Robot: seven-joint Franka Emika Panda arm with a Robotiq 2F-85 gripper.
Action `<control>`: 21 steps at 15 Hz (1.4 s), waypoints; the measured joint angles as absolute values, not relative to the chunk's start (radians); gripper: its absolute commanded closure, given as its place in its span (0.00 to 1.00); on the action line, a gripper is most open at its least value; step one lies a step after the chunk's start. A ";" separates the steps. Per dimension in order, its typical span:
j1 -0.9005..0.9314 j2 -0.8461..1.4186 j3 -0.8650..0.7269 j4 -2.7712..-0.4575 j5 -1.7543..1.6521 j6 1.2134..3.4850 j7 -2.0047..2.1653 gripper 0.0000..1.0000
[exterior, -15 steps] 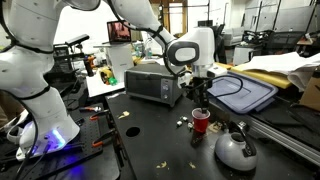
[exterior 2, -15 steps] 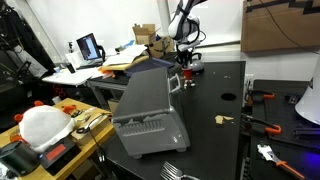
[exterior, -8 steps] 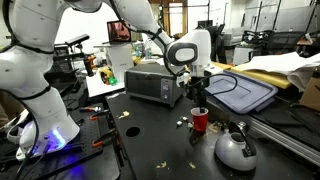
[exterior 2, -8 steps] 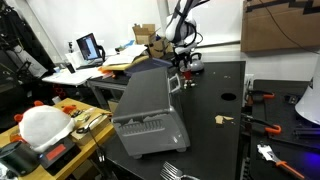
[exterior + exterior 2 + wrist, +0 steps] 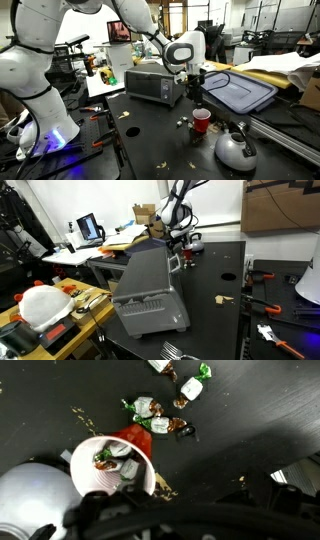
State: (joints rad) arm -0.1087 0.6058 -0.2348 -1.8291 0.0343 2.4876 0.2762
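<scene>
Shifted sideways since a second ago, the pincer now hangs clear above the red cup, drawn slightly toward the upper left of the frame in an exterior view. The cup and everything else on the desk keep their places. The jaws stand wide open, though the wrist view shows them only as dark blurred shapes along its bottom edge, and they are small in the exterior views.

Nearest the camera, at lower right, sits a silver kettle. The cup stands upright just beyond it, close by but apart. The wrist view looks straight down into the cup, where a few wrapped sweets already lie. More loose sweets are scattered on the black desk just beside its wall and on toward the upper right of that frame. Farther back stand a grey toaster oven at centre and a blue tray to its right.

Judging by the sweets in the cup and those outside it, the step in hand looks like the passage between one drop and the next pick. That next move calls for a short shift to the cluster beside the cup. The descent must straddle a single wrapper without nudging the cup or the kettle.
</scene>
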 measured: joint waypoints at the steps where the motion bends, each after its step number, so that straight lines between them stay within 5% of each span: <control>1: -0.097 0.600 -0.251 -1.829 0.016 2.488 0.308 0.00; 9: 0.036 0.499 -0.407 -1.878 -0.209 2.487 0.598 0.00; 21: -0.083 0.287 -0.252 -2.187 -0.147 2.522 0.251 0.00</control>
State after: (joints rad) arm -0.0825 0.2871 -0.2524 -2.1868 -0.1472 2.5224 0.2510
